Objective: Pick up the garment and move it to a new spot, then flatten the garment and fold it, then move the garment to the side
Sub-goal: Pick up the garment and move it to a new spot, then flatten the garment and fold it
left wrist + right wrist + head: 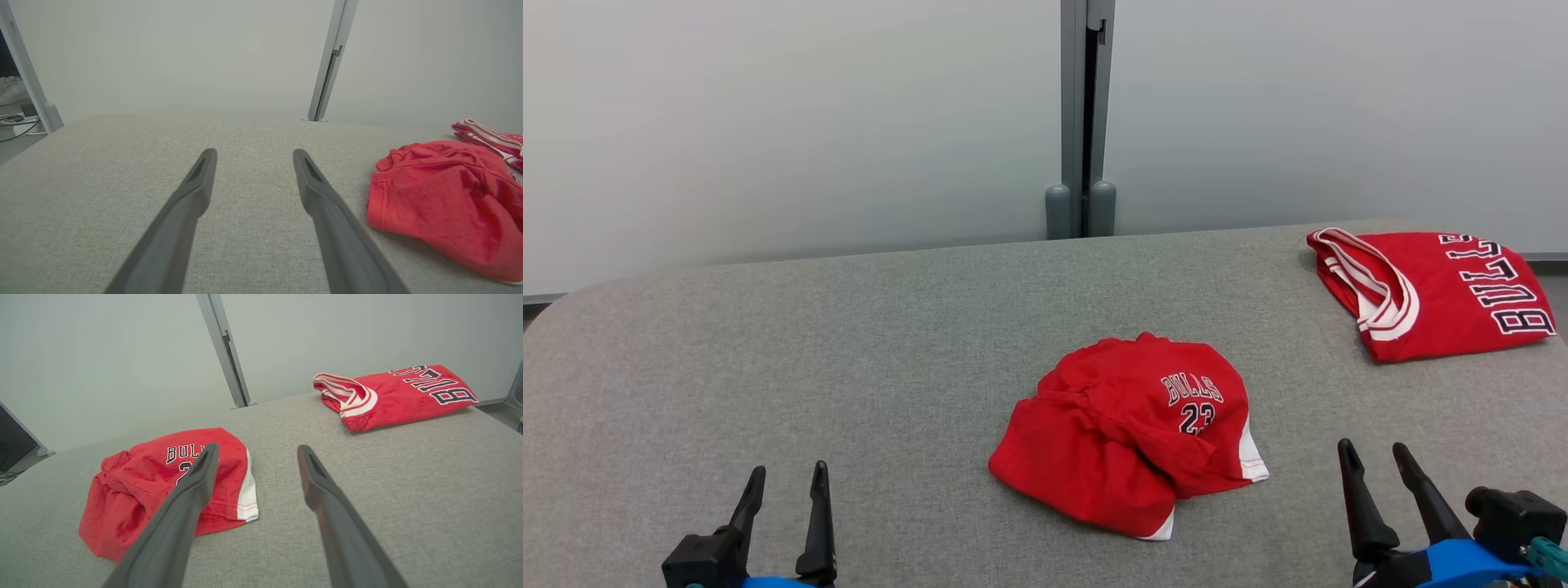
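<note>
Folded jersey [1429, 294] lies apart from crumpled garment [1127, 433] on grey table [849, 343], pale wall [768, 122] behind. Left gripper [789, 469], right gripper [1373, 447]: spread, empty.

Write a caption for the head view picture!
Both open, left gripper and right gripper face a crumpled red garment; a folded jersey lies far right on the table.

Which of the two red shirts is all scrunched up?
The red garment marked 23, in the middle of the grey table, is a wrinkled heap. The other red jersey, at the far right, lies folded flat.
</note>
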Available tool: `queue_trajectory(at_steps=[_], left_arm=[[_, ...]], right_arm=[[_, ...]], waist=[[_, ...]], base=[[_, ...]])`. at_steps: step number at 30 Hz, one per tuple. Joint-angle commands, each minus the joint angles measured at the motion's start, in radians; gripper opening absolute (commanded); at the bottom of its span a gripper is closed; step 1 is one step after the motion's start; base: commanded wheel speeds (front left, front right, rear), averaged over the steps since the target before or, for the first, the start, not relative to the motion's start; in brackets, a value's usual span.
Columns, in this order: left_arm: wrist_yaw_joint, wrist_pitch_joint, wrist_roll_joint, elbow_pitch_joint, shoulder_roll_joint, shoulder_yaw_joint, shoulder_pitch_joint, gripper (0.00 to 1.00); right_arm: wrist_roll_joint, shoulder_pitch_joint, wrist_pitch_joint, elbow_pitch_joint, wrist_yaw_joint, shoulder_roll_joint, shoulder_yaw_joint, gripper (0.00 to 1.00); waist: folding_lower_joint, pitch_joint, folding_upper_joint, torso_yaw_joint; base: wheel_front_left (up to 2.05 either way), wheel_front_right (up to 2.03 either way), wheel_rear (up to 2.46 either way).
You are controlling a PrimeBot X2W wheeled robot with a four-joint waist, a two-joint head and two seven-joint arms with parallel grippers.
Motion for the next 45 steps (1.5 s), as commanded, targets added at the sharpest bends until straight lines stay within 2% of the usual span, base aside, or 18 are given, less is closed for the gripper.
queue_trajectory(at_steps=[1, 9, 21, 28, 35, 39, 45], left_arm=[[0.005, 0.002, 0.007, -0.006, 0.004, -0.004, -0.01, 1.0], [0.012, 0.015, 0.005, -0.017, 0.012, -0.007, -0.026, 1.0], [0.017, 0.013, 0.006, -0.021, 0.014, -0.013, -0.039, 1.0], [0.016, 0.057, 0.016, -0.021, 0.021, -0.035, -0.09, 1.0], [-0.055, 0.178, 0.024, 0.059, -0.017, -0.114, -0.285, 1.0], [-0.101, 0.251, 0.028, 0.133, -0.055, -0.157, -0.433, 1.0], [-0.145, 0.375, 0.024, 0.286, -0.12, -0.212, -0.621, 1.0]], right_arm=[[0.007, 0.001, -0.007, 0.003, 0.001, 0.001, 0.004, 1.0], [-0.003, -0.03, -0.025, 0.016, 0.001, 0.001, 0.052, 1.0], [-0.012, -0.039, -0.034, 0.021, 0.001, 0.001, 0.06, 1.0], [-0.01, -0.05, -0.028, 0.021, 0.001, 0.001, 0.07, 1.0], [-0.006, -0.076, -0.016, 0.008, 0.001, 0.001, 0.097, 1.0], [-0.002, -0.105, -0.014, 0.008, 0.001, 0.0, 0.123, 1.0], [0.002, -0.161, -0.018, 0.018, 0.001, -0.001, 0.165, 1.0]], waist=[[0.0, 0.001, 0.0, -0.001], [0.0, 0.007, 0.0, 0.002], [0.0, 0.017, 0.0, 0.023], [0.0, 0.032, 0.0, 0.017], [0.0, 0.086, 0.0, -0.01], [0.0, 0.134, 0.0, -0.048], [0.0, 0.196, 0.0, -0.111]], base=[[0.0, 0.0, 0.0], [0.0, 0.0, 0.0], [0.0, 0.0, 0.0], [0.0, 0.0, 0.0], [0.0, 0.0, 0.0], [0.0, 0.0, 0.0], [0.0, 0.0, 0.0]])
